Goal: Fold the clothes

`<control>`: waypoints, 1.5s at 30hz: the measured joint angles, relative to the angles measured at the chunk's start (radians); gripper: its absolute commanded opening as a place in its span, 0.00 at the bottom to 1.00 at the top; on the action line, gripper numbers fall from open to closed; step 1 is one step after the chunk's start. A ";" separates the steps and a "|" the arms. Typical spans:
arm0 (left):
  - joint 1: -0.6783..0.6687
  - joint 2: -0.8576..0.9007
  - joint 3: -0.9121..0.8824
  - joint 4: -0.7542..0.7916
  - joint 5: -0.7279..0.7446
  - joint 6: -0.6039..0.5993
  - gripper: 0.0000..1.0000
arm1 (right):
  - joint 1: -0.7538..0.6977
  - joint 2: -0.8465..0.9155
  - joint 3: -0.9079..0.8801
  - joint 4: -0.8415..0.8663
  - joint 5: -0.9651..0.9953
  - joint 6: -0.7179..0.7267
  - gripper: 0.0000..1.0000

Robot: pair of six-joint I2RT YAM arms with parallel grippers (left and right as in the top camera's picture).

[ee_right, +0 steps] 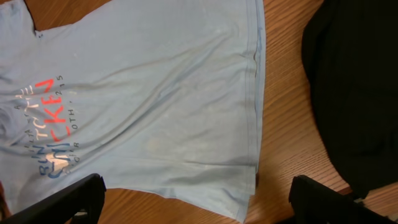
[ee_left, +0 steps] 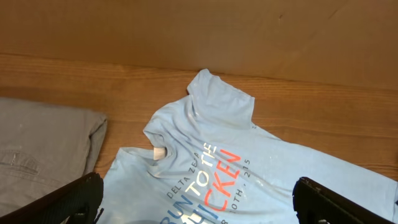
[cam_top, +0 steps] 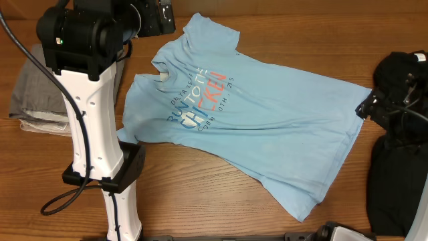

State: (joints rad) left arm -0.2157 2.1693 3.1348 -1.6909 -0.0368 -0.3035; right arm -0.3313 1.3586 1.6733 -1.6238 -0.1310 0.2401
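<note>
The light blue T-shirt (cam_top: 254,114) is laid flat, print upward, on the wooden table (cam_top: 301,33). Left gripper (ee_left: 196,199) and right gripper (ee_right: 196,196) are found released, nothing grasped. Risk: the black garment (ee_right: 348,93) beside the hem (ee_right: 255,93) may be pinched with it.

The light blue T-shirt (cam_top: 281,127) lies spread flat, unfolded, lettering facing up, slightly wrinkled.

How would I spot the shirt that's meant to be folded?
Look at the middle of the wooden table: the T-shirt lies spread flat there, front up. It is the only light blue piece, with white and coral-red lettering on its chest, unlike the grey garment at its left and the black cloth at its right.
</note>
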 measured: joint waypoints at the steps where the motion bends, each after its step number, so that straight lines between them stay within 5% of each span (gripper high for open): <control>1: 0.000 0.000 0.000 0.000 0.000 0.000 1.00 | 0.000 0.000 0.000 0.001 -0.001 0.000 1.00; 14: 0.000 0.000 0.000 0.056 0.027 0.000 1.00 | 0.000 0.000 0.000 0.001 0.000 0.000 1.00; 15: 0.000 0.000 0.000 0.056 0.031 0.000 0.94 | 0.000 0.000 0.000 0.000 0.000 0.000 1.00; 16: 0.000 0.000 0.000 0.056 0.034 0.000 0.63 | 0.000 0.000 0.000 0.000 0.000 0.000 1.00; 17: 0.000 0.000 0.000 0.056 0.038 0.002 0.22 | 0.000 0.000 0.000 0.001 0.000 0.000 1.00; 18: 0.000 0.000 0.000 0.056 0.042 0.004 0.04 | 0.000 0.000 0.000 0.001 -0.001 0.000 1.00; 28: -0.009 0.023 -0.086 0.053 0.047 0.024 0.04 | 0.000 0.000 0.000 0.001 0.000 0.000 1.00; 45: -0.027 0.305 -0.358 0.008 0.045 0.021 0.04 | 0.000 0.000 -0.001 0.000 0.000 0.000 1.00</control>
State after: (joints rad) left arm -0.2424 2.4741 2.7766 -1.6833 0.0082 -0.2825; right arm -0.3313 1.3586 1.6726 -1.6234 -0.1310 0.2401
